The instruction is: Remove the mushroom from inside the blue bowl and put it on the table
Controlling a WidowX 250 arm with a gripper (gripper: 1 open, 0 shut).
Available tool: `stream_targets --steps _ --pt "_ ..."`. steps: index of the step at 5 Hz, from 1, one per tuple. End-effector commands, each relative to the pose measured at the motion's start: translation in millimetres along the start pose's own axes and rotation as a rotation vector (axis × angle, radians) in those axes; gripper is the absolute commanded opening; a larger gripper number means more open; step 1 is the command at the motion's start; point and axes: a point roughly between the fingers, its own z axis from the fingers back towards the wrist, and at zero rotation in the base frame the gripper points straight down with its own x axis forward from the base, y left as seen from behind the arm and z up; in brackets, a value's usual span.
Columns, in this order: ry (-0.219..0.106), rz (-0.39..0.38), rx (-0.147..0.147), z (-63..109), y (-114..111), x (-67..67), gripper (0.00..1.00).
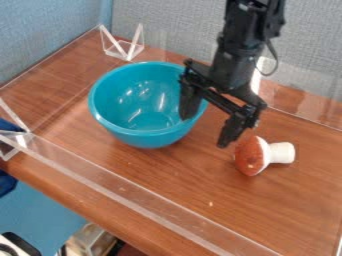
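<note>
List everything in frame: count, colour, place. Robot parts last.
toy mushroom: 1, orange-red cap, white stem, lying on its side on the table, right of the bowl in the picture
bowl: 1, turquoise blue, on the table, left of the gripper in the picture
table: 1, reddish-brown wood, under bowl and mushroom
low wall: clear, along the table's far edge
brackets: 2, white, far left and near left corners of the table
panels: 2, blue at left, grey at back
robot arm: 1, black, reaching down from the top
gripper: 1, black, open, at the bowl's right rim
</note>
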Motion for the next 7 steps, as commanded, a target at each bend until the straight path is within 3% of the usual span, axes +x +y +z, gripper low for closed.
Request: stream_targets --steps 1,4,7 --pt "-0.083 0.043 0.005 24.0 23 -3.8 1.00" --pt "-0.116 0.087 0.031 0.4 65 -11.6 1.00" --pt "-0.107 0.097 0.028 -27.6 75 -6.0 1.00"
